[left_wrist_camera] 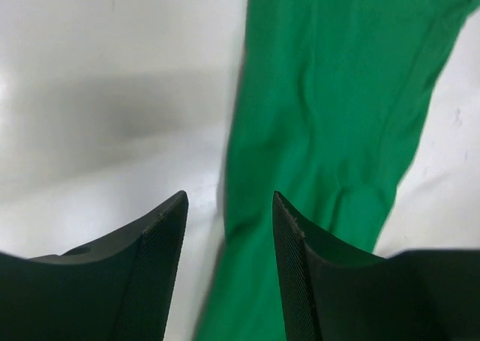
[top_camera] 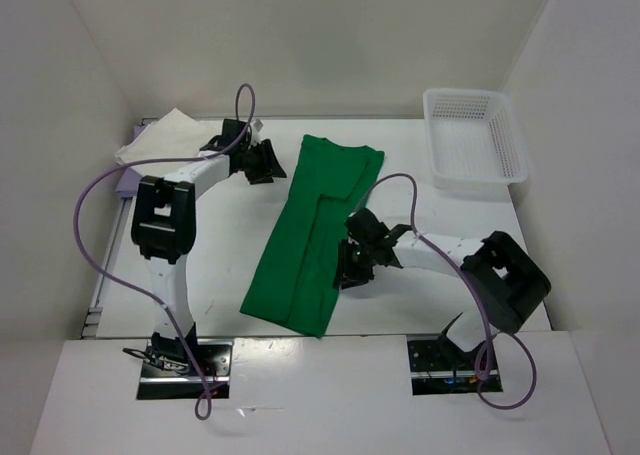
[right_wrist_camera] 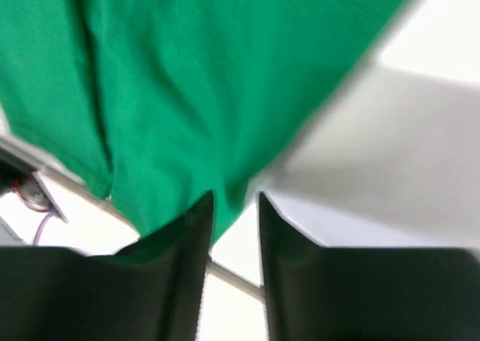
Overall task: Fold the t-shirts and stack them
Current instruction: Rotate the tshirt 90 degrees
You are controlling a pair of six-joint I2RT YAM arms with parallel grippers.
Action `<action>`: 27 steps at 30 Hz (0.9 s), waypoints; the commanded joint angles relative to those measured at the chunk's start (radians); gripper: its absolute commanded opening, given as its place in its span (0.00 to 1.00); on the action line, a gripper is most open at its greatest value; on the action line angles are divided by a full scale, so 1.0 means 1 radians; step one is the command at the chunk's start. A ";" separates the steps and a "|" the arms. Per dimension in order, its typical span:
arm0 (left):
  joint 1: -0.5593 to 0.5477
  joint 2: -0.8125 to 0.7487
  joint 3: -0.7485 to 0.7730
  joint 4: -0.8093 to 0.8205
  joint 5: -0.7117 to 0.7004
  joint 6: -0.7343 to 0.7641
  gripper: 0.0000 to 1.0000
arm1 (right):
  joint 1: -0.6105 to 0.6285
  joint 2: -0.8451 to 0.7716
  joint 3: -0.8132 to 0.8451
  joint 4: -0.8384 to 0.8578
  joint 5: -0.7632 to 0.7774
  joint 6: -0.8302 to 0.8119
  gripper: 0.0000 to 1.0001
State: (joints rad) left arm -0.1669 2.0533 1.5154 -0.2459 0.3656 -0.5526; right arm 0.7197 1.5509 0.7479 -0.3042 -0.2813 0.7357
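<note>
Green t-shirt [top_camera: 315,235] folded lengthwise on bench [top_camera: 230,275]; cross-fold next, I judge. My left fingers [left_wrist_camera: 161,266] apart, empty, beside its far left corner. My right fingers [right_wrist_camera: 187,258] slightly parted at its right edge; grip unclear.

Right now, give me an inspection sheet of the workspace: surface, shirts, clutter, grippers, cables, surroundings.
Surface: white table, no spills seen.
Job's things: green t-shirt folded into a long strip, centre; cream t-shirt folded at far left, lavender t-shirt peeking from under it.
Clutter: white basket far right, looks empty.
Grippers: left gripper open, beside the green strip's far end; right gripper at its right edge, jaws narrowly apart, grip unclear.
Cables: purple cables loop off both arms; no snag seen.
Surroundings: white walls on three sides.
</note>
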 commanded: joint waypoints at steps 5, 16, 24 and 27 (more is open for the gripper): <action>-0.039 0.217 0.251 0.033 -0.027 0.043 0.56 | -0.075 -0.175 0.065 -0.144 -0.082 -0.093 0.41; -0.109 0.491 0.594 -0.055 -0.031 0.072 0.36 | -0.137 -0.252 0.065 -0.121 -0.093 -0.038 0.41; -0.073 0.593 0.796 -0.021 0.007 -0.073 0.00 | -0.189 -0.261 0.033 -0.088 -0.113 -0.050 0.41; -0.025 0.602 0.889 -0.042 -0.028 -0.113 0.00 | -0.232 -0.261 0.019 -0.088 -0.125 -0.073 0.41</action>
State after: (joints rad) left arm -0.2592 2.6427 2.3020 -0.3008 0.3527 -0.6079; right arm 0.5201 1.3247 0.7773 -0.4129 -0.3828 0.6880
